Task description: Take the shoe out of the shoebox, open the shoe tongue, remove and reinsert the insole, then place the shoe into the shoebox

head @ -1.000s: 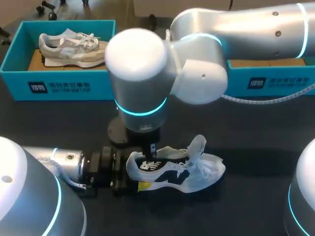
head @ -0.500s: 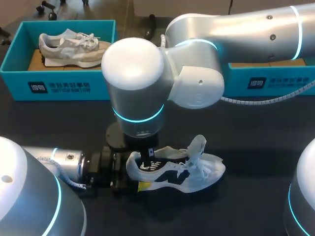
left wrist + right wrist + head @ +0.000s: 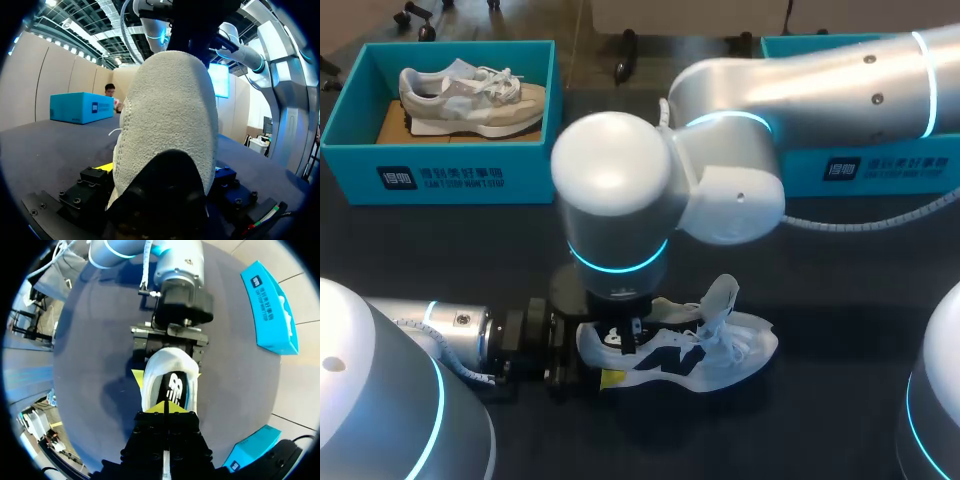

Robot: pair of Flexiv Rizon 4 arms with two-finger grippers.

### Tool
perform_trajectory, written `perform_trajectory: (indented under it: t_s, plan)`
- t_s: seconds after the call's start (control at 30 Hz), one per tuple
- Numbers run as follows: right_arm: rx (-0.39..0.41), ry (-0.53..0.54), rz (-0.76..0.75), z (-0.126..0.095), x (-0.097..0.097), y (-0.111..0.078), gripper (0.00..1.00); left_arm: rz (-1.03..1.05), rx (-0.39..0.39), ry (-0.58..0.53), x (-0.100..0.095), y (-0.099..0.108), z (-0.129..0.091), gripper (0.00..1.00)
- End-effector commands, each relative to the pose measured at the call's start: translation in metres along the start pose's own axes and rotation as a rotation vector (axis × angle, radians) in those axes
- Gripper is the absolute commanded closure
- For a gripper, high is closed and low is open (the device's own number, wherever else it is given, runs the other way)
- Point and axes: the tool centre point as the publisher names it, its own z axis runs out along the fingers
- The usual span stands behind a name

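Right wrist view, left gripper (image 3: 166,374) clamped on shoe (image 3: 167,359), right gripper (image 3: 165,409) tips together at insole (image 3: 176,388).

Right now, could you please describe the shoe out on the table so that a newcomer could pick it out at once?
On the dark table, nearer than the teal shoebox, a shoe sits with its heel in my left hand, under my right hand. Unlike the pale grey shoe inside that box, it is white with dark side panels.
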Motion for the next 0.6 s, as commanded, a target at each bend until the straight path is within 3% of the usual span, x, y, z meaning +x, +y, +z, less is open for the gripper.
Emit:
perform_trajectory:
  t_s: [0.03,0.6]
  plan:
    - [-0.036,0.002,-0.003,0.012,-0.002,-0.009,1.0,0.001,0.002,-0.002,0.0,0.002,0.0,1.0]
    - [-0.008,0.0,0.022,0.043,-0.009,-0.012,1.0,0.001,0.002,-0.002,0.0,0.002,0.0,1.0]
